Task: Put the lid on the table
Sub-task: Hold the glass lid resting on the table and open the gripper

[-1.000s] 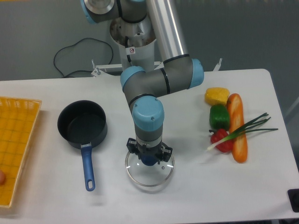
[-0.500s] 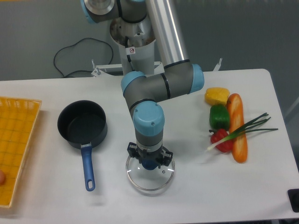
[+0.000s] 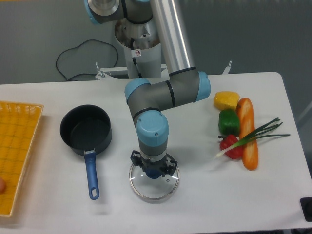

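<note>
We are almost done with our job. Our gripper points straight down, and our fingers look clamped on the blue knob in the middle of the lid. The lid sits low over the table, in front of the pot and a bit to its side. We cannot tell if the lid touches the table yet or hangs just above it. We think what is left is to rest it flat, let go and lift away. The pot is open and looks empty inside, with its blue handle pointing to the front. The yellow basket at the left edge is mostly bare, with only a small round thing peeking in at its edge. Some toy food lies on the other side, well apart from the lid.
</note>
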